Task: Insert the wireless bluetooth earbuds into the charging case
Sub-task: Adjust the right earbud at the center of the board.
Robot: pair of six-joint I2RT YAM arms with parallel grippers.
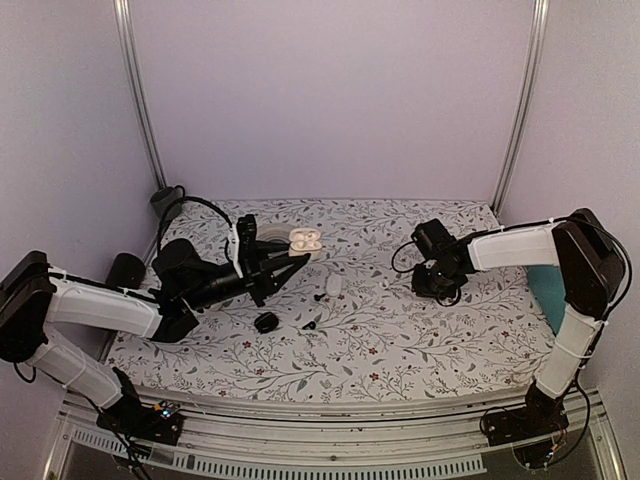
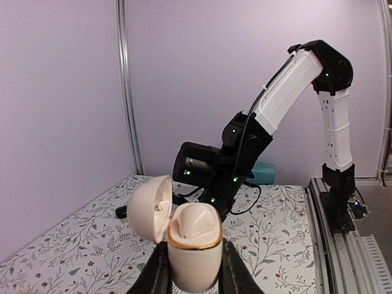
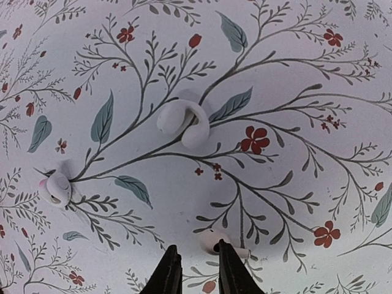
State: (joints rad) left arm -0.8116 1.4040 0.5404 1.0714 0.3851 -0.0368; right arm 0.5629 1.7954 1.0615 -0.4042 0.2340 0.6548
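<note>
Right gripper (image 3: 197,269): black fingertips narrowly apart, nothing between them. Small glossy white plastic earbud (image 3: 214,240) lies on the floral-printed white tablecloth (image 3: 306,73), just ahead of one fingertip. Curled white hook-shaped piece (image 3: 184,125) mid-frame. Second small white earbud (image 3: 58,187) well apart, far left.

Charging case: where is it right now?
Left wrist view: the charging case stands upright in the left gripper's jaws, lid open. From the top camera it is over the back-left part of the table.
</note>
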